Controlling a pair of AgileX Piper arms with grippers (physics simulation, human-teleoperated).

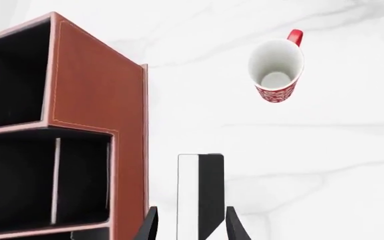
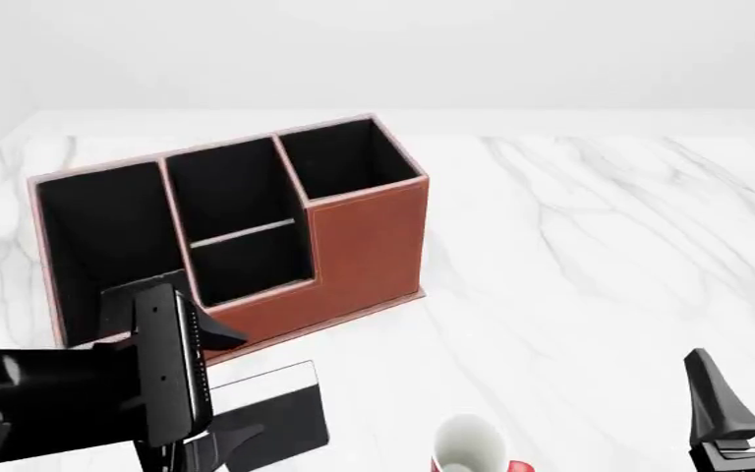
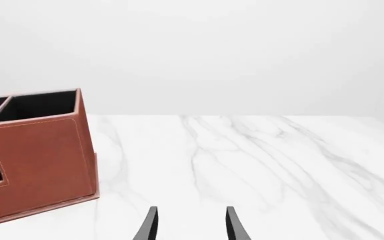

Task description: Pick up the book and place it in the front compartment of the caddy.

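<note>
The black book with a white strip stands upright on the marble table just in front of the reddish-brown caddy; it also shows in the front view. My left gripper is open and points down, with one finger on each side of the book; I cannot tell whether the fingers touch it. In the front view the left gripper is partly hidden by its arm. The caddy shows beside it in the left wrist view. My right gripper is open and empty at the near right, far from both.
A white-and-red mug stands near the table's front edge, to the right of the book; it also shows in the left wrist view. The caddy's right end shows in the right wrist view. White marble stretches to the right.
</note>
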